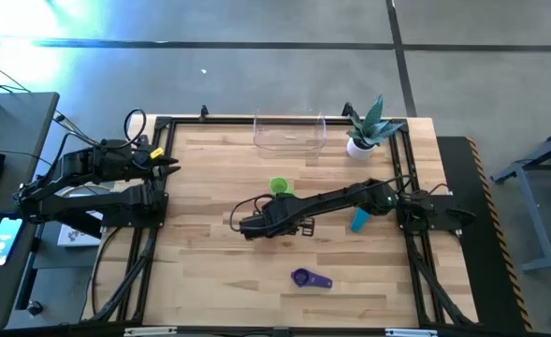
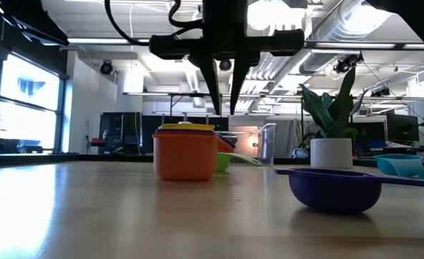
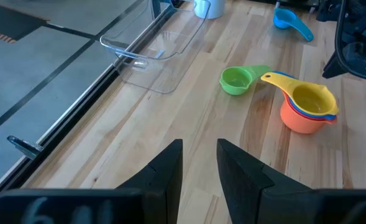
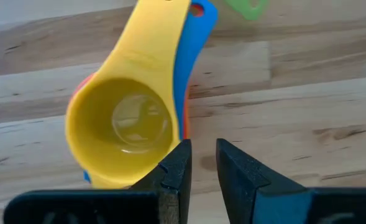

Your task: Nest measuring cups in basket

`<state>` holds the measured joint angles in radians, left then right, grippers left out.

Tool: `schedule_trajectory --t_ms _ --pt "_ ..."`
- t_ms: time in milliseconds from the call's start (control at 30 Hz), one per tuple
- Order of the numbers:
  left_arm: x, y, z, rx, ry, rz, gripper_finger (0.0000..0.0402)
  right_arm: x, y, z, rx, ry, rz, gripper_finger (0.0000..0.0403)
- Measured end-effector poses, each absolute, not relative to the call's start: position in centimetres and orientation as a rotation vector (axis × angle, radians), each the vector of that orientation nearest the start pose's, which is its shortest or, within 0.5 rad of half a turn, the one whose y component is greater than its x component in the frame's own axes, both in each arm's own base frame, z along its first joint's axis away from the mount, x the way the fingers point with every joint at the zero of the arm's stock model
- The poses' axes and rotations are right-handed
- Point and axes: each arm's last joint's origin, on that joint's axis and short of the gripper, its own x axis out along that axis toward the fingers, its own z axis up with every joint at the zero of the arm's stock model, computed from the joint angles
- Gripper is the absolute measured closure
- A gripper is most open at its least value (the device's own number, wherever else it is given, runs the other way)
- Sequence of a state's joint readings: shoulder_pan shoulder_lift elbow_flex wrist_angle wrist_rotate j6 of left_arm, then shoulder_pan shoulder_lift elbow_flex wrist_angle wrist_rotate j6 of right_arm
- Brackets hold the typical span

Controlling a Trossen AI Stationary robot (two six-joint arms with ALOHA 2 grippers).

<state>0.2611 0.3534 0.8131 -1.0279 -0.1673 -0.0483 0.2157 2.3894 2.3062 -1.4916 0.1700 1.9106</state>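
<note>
A stack of nested measuring cups [image 3: 307,109], yellow [image 4: 123,127] on top, then blue and orange [image 2: 185,155], stands upright on the table's middle. My right gripper [image 2: 226,108] points straight down just above the stack's rim, slightly open, nothing between its fingers [image 4: 201,158]; in the high view its hand hides the stack. A green cup [image 1: 281,187] lies just beyond the stack, a light blue cup [image 1: 359,220] to the right, and a purple cup [image 1: 308,278] toward the near edge. The clear basket [image 1: 289,134] stands at the far edge. My left gripper [image 1: 172,161] waits open at the far left.
A small white pot with a green plant [image 1: 364,131] stands right of the basket at the far right corner. Black frame rails [image 1: 153,234] run along the table's sides. Bare wood lies at the near left [image 1: 200,281].
</note>
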Motion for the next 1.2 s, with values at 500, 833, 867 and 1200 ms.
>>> schedule_trajectory --t_ms 500,833,867,1200 --pt "4.4 1.7 30.6 -0.073 0.562 0.431 0.0312 45.6 9.1 21.3 1.169 1.042 -1.352 0.0336" --pt "4.4 1.7 30.6 -0.073 0.562 0.431 0.0312 46.2 8.8 20.6 1.185 1.082 -1.302 0.0336" --pt "4.4 1.7 30.6 -0.073 0.562 0.431 0.0312 46.2 8.8 20.6 1.186 1.095 -1.297 0.0336" --pt "4.4 1.7 30.6 -0.073 0.562 0.431 0.0312 46.1 8.9 20.6 1.196 1.105 -1.300 0.0336"
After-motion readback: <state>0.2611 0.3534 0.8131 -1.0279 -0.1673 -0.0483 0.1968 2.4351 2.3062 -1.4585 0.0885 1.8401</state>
